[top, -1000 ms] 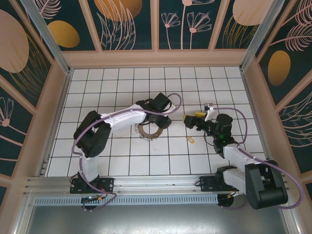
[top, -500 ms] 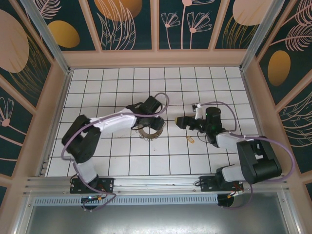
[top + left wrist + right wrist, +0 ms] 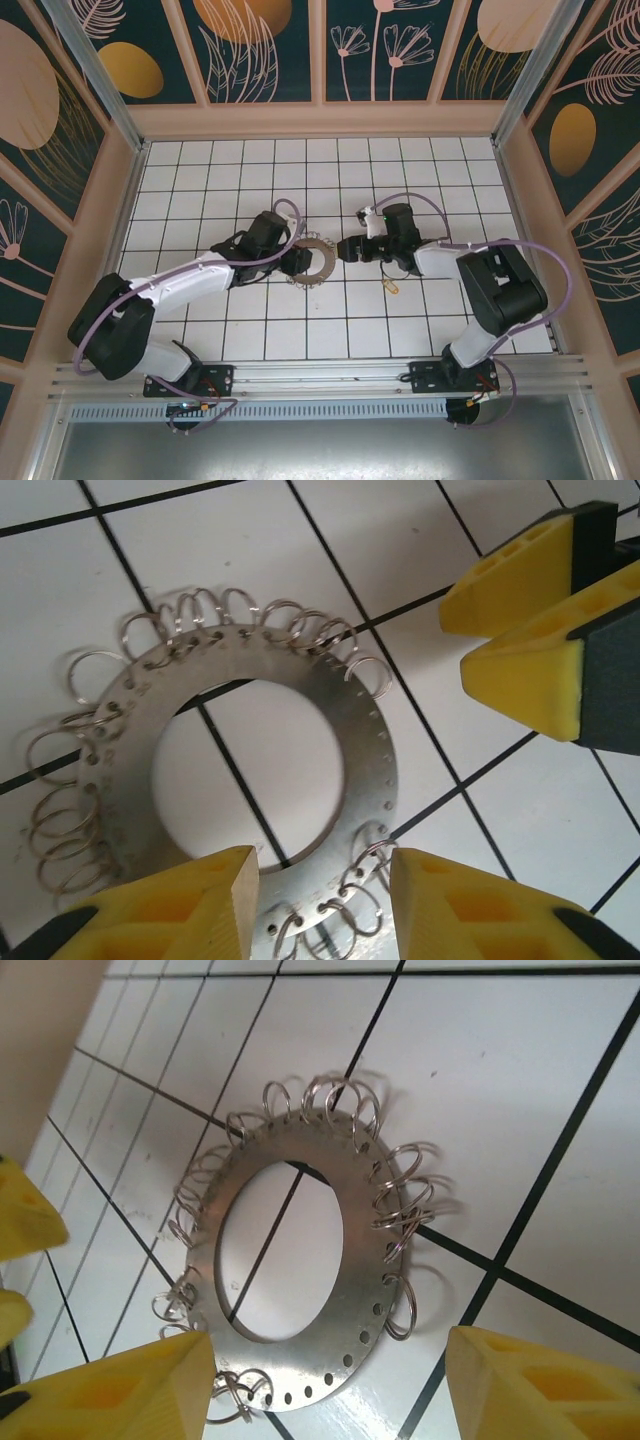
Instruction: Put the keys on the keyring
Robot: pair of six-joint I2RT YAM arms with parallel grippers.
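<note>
Left arm [image 3: 190, 285] stretched low, left gripper [image 3: 322, 865] part open over the keyring [image 3: 370, 780] near rim, I see nothing clamped, right gripper [image 3: 325, 1360] wide, empty, facing keyring, keys [image 3: 391, 287] on floor beside right arm [image 3: 440, 262].

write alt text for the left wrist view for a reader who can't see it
A flat metal keyring, its rim fringed with small wire loops, lies on a white tiled table. The left gripper has its yellow fingertips apart over the ring's lower edge, and the right gripper points in from the upper right.
</note>
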